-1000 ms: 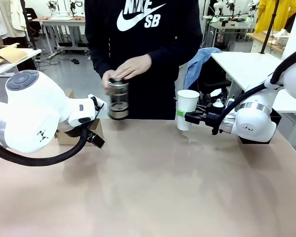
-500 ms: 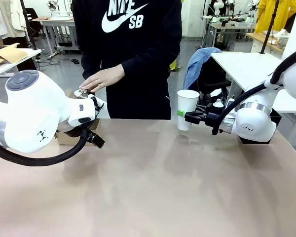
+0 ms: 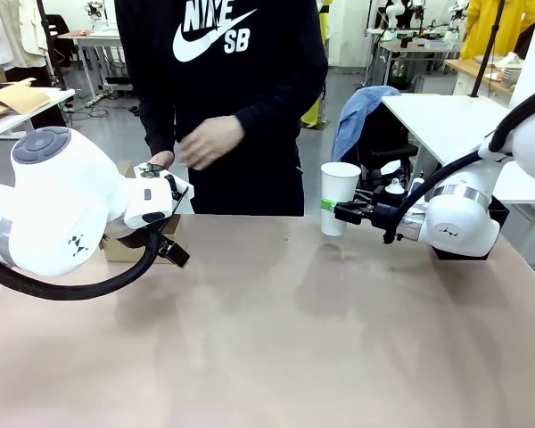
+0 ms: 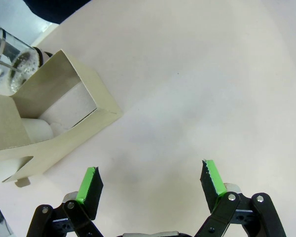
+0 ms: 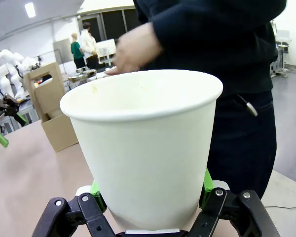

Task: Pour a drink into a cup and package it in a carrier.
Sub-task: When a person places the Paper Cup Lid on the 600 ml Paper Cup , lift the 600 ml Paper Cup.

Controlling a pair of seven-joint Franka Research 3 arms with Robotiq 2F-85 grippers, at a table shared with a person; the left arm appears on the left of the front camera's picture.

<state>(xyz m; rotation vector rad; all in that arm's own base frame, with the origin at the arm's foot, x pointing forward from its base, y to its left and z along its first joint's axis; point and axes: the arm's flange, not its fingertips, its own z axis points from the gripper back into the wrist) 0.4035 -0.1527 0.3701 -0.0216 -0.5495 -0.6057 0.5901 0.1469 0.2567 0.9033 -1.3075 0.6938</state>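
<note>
My right gripper point(image 3: 332, 210) is shut on the white paper cup point(image 3: 339, 196), holding it upright just above the table at the far right. The cup point(image 5: 143, 143) has an open top and no lid, and green pads point(image 5: 95, 190) press its lower sides. The brown cardboard carrier point(image 3: 116, 245) sits at the far left, behind my left arm. My left gripper point(image 4: 150, 177) hangs open over bare table beside the carrier point(image 4: 54, 113). A glass jug point(image 4: 7, 57) stands behind the carrier; its visible part looks clear, so the drink is hidden.
A person in a dark top stands at the far edge, one hand point(image 3: 209, 140) raised and the other near the jug's metal top point(image 3: 147, 168). A black box point(image 3: 464, 250) sits behind my right arm. A white side table point(image 3: 446, 116) stands at the right.
The person carried the jug from the middle of the far edge left to the carrier, set it down and lifted one hand away. Neither arm has moved.
</note>
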